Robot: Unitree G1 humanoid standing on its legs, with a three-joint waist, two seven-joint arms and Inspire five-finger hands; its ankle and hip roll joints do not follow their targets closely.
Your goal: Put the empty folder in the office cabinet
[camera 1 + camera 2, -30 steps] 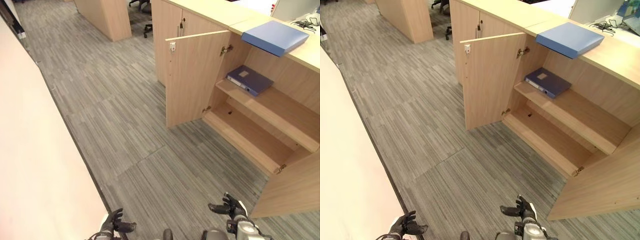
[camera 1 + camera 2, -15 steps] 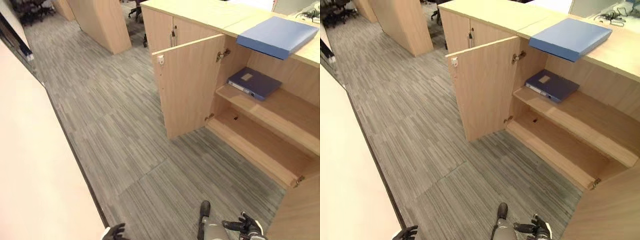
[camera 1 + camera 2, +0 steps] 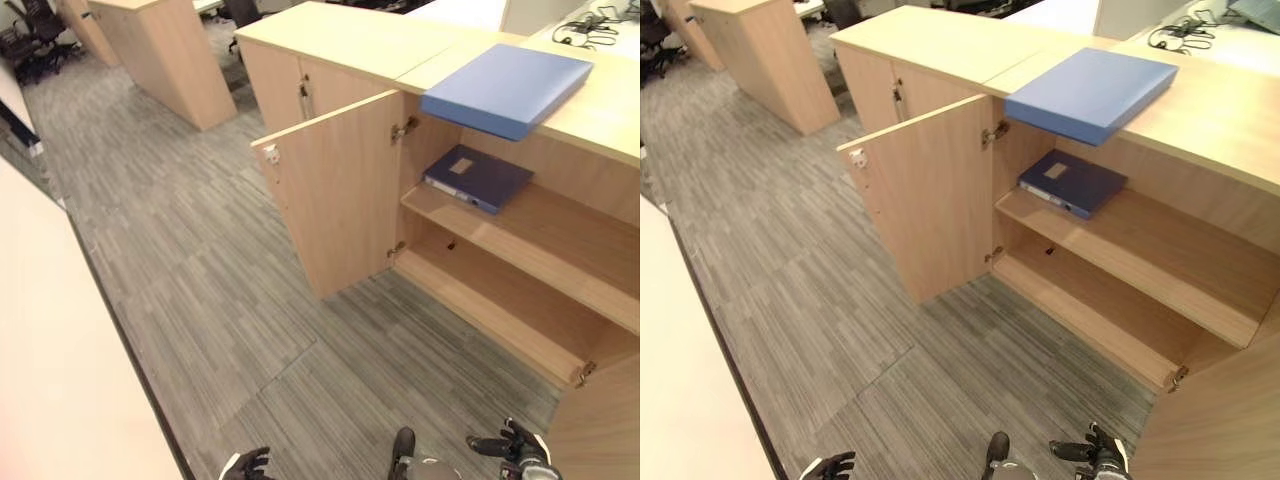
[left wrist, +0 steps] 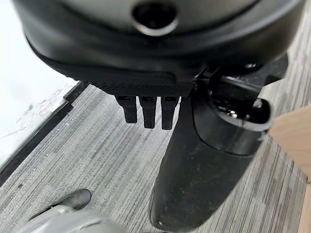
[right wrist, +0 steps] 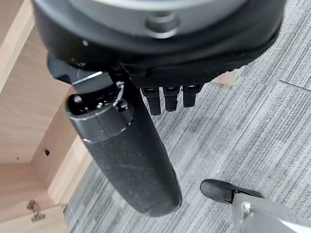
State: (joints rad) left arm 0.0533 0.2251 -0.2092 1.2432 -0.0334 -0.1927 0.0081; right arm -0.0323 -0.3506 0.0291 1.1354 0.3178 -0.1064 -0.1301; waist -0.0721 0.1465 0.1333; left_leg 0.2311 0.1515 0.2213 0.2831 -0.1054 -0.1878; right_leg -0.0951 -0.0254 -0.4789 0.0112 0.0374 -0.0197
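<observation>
Both hands, left [image 3: 247,465] and right [image 3: 512,447], hang empty with relaxed fingers, folder [image 3: 506,88] overhangs cabinet [image 3: 340,40] top; careless reach could knock it off or clip door [image 3: 335,195].

The office cabinet [image 3: 480,270] stands ahead and to the right of both hands, its left door [image 3: 335,205] swung out toward the floor space in front. The right hand [image 3: 510,448] hangs low just before the cabinet's right door [image 3: 600,420], near the bottom shelf [image 3: 490,300]. The left hand [image 3: 245,465] hangs well to its left, over the carpet [image 3: 200,280], beside a wall [image 3: 60,380] running along its left. One folder [image 3: 478,178] lies flat on the upper shelf [image 3: 540,250], far ahead of the right hand. A second folder [image 3: 505,88] lies on the cabinet top [image 3: 350,40], above the first, overhanging the front edge. Cables [image 3: 590,25] lie further back. Another cabinet [image 3: 165,55] stands far ahead of the left hand.
</observation>
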